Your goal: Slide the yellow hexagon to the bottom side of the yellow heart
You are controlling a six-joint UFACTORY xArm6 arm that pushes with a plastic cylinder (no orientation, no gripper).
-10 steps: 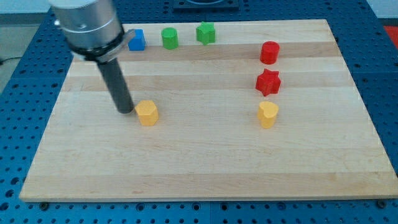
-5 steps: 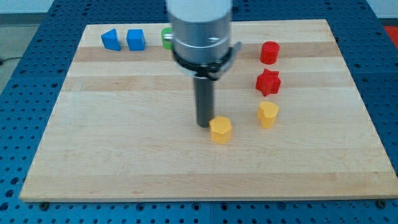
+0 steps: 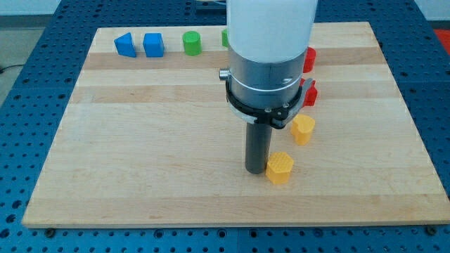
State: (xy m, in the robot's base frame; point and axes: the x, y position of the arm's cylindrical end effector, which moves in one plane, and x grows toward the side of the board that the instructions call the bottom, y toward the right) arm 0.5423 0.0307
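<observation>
No jaws on this rig, so nothing to report as open or closed; the arm ended in a plain dark rod. My tip (image 3: 256, 171) sat on the desk (image 3: 140, 161), touching or just beside the view's left side of the yellow hexagon (image 3: 279, 169); a gap, if there was one, couldn't be made out.

The yellow hexagon lay below and slightly to the view's left of the yellow heart (image 3: 303, 130), near it but apart, with bare wood between them.

Further out, the arm's wide body covered much of the middle top of the view. A red block (image 3: 309, 60) showed at the arm's right edge near the top; shape couldn't be told, mostly hidden. Below it another red block (image 3: 309, 93) stuck out from behind the arm, just above the yellow heart; shape also unclear.

Along the view's top edge, from left:
- a blue block, wedge-like (image 3: 125, 45)
- a blue cube (image 3: 153, 45), just beside it
- a green cylinder (image 3: 191, 43), apart from the cube
- a sliver of a second green block (image 3: 225, 36) at the arm's left edge, shape hidden

The desk was a light wooden board on a blue perforated base (image 3: 21, 140).
</observation>
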